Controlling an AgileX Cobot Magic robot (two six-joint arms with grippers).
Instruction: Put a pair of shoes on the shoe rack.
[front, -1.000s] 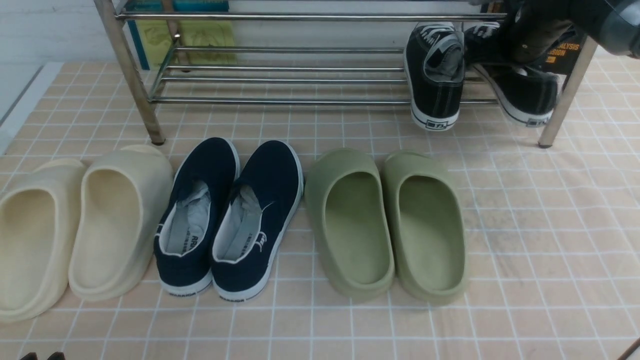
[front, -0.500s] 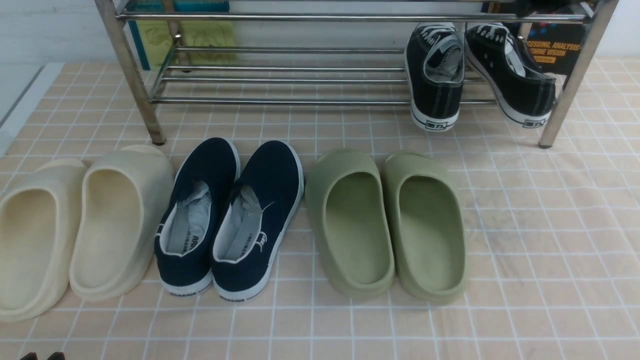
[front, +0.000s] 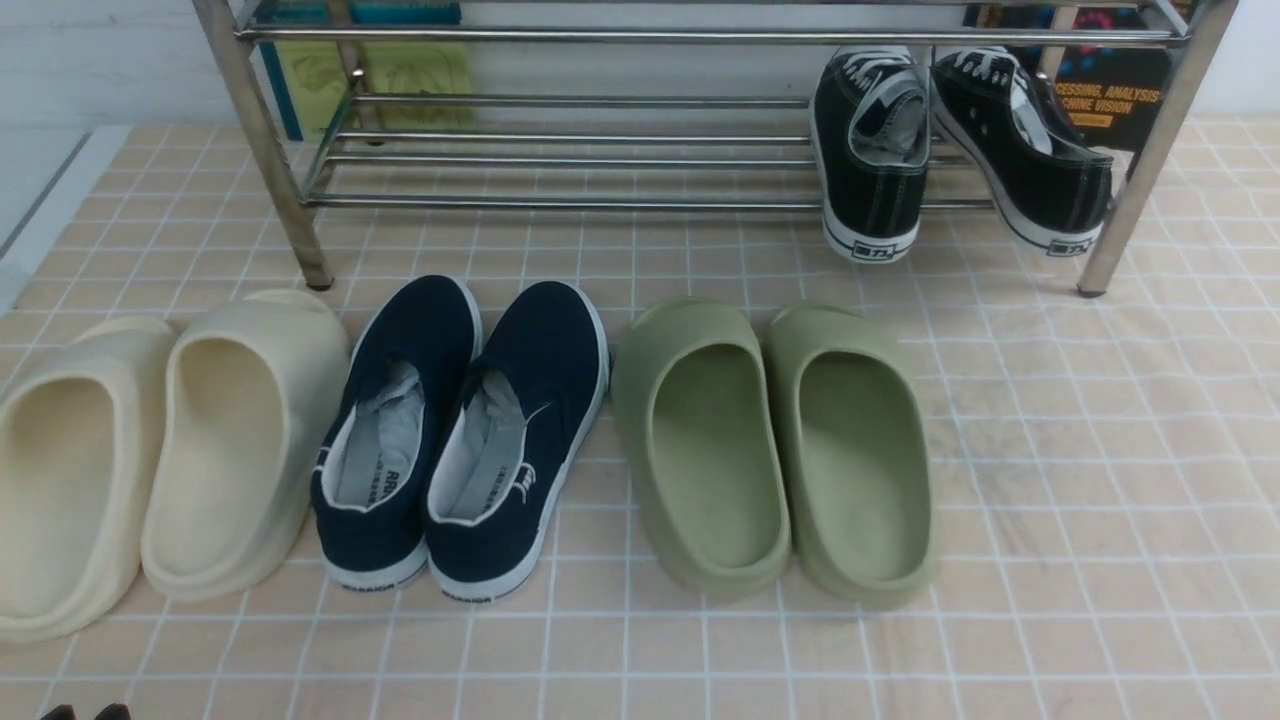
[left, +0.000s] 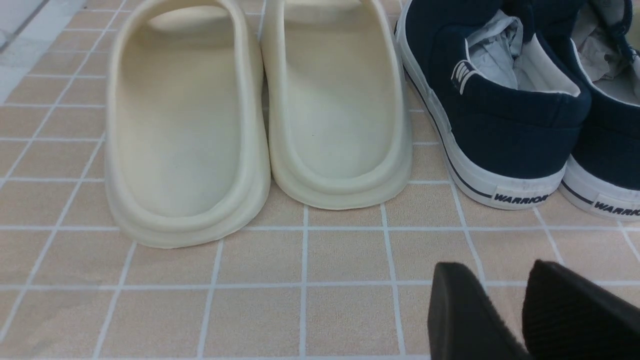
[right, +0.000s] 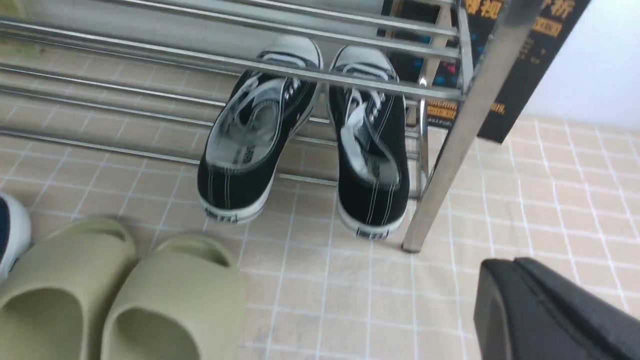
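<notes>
Sneakers on rack ahead of right pincer (grip unreadable); left pincer slightly parted, empty. Retreat without nudging them.

black sneakers side by side on rack bottom bars near bench far edge, beside corner leg; heels overhang front bar; green slippers nearby; gripper well apart

the peach tiled floor carries cream slippers, navy slip-ons, olive slippers and the steel shoe rack.
</notes>
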